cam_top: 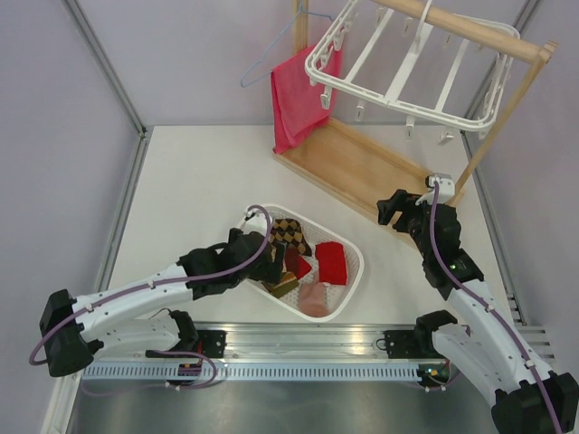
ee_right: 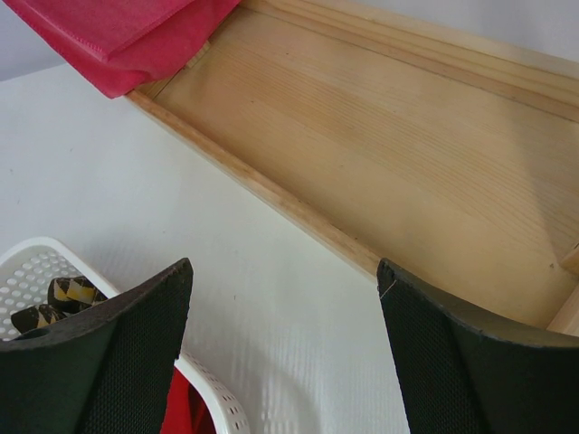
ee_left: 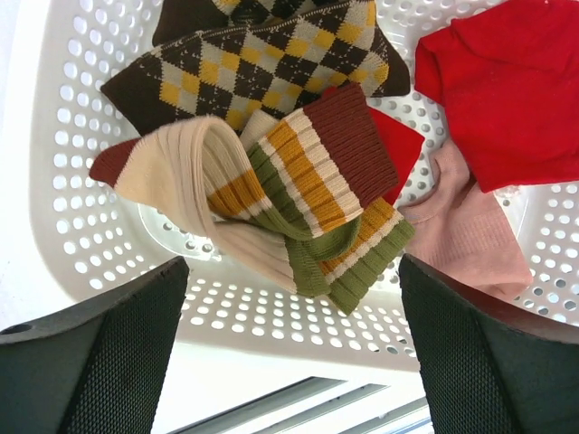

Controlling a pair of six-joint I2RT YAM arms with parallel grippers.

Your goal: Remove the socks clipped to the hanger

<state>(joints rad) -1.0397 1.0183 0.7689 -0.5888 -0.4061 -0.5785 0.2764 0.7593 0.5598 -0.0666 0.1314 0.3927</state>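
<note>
The white drying hanger (cam_top: 409, 56) hangs at the back right on a wooden stand; no socks show on its clips. The socks lie in a white perforated basket (cam_top: 351, 268): argyle ones (cam_top: 291, 232) (ee_left: 271, 50), a striped one (ee_left: 298, 185), red ones (cam_top: 331, 262) (ee_left: 507, 90) and a pale pink one (cam_top: 316, 299) (ee_left: 470, 231). My left gripper (cam_top: 271, 265) (ee_left: 289, 348) is open and empty just above the basket's near wall, over the striped sock. My right gripper (cam_top: 391, 210) (ee_right: 285, 348) is open and empty above the table beside the stand's base.
The wooden stand's tray base (cam_top: 362, 167) (ee_right: 380, 154) lies at the back right. A red-pink towel (cam_top: 298, 95) (ee_right: 118, 36) hangs from a thin wire hanger (cam_top: 271, 63) at its left end. A metal rail (cam_top: 298, 348) runs along the near edge.
</note>
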